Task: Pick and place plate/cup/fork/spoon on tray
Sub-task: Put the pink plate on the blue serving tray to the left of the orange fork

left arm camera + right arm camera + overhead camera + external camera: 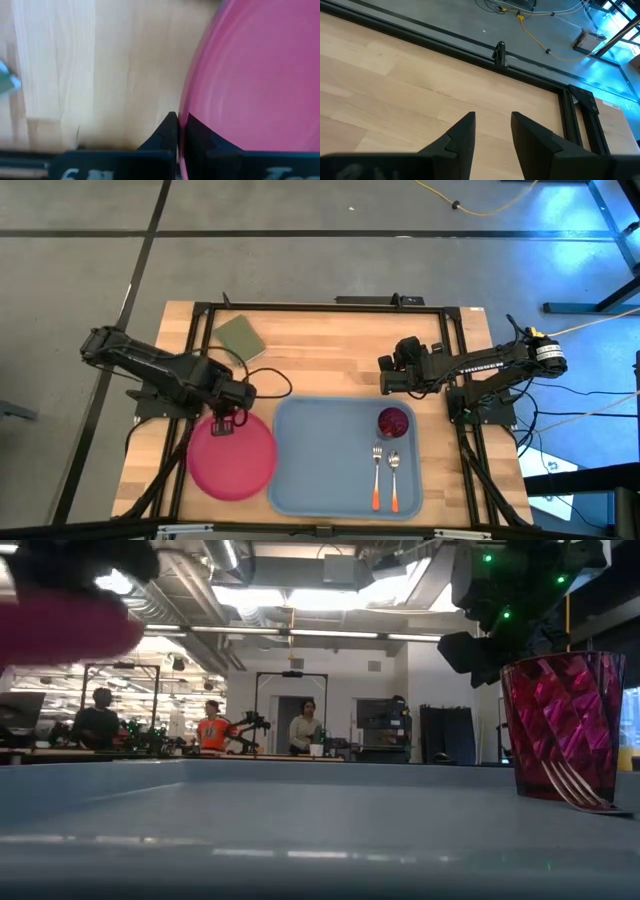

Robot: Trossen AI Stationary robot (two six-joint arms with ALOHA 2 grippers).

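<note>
One plate [232, 456]; one cup [393, 422]; one fork [377, 476]; one spoon [394, 479]; one tray [315, 470]; one olive-green pad [239, 336]; two grippers.

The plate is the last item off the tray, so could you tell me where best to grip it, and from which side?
Judging from the pictures, the rim is the part to take, from above at the far edge. The plate is flat and wide, so only its thin edge fits between fingers. The left gripper is shut on that rim already. The right gripper waits open beyond the tray.
</note>
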